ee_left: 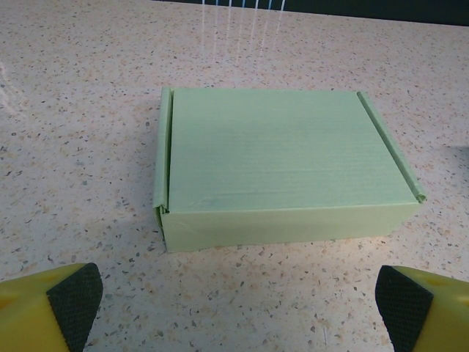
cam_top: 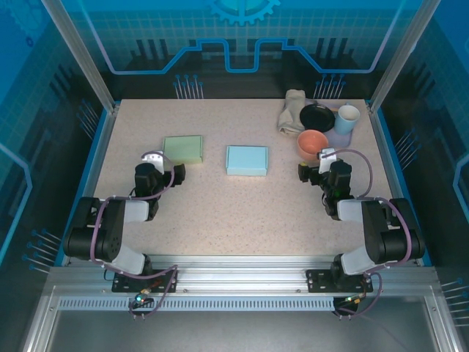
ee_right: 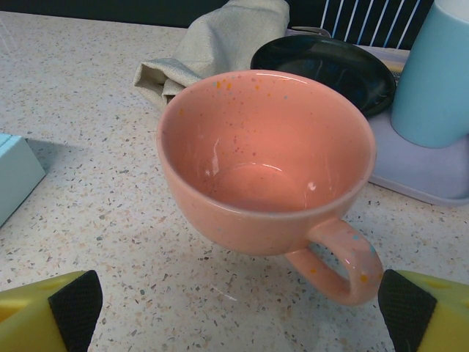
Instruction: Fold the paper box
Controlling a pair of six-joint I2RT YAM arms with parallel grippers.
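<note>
Green box (ee_left: 286, 169) sits closed on the table (cam_top: 220, 213), left of centre, just ahead of the left gripper (ee_left: 242, 301), whose fingers are spread wide and hold nothing. Blue box (cam_top: 246, 160) lies closed at centre. Right gripper (ee_right: 242, 308) is also spread wide and empty, facing a pink cup (ee_right: 264, 161). Cloth (cam_top: 292, 111), black plate (cam_top: 316, 116) and pale blue cup (cam_top: 346, 119) are behind it.

1. You face a speckled beige table (cam_top: 242, 213), evenly lit.
2. At 12 o'clock your back wall (cam_top: 146, 37) glows blue, with a grid pattern and a gear emblem (cam_top: 245, 9).
3. At 6 o'clock runs a metal rail (cam_top: 242, 282).
4. Metal posts (cam_top: 79, 55) slant at 10 and 2 o'clock.
</note>
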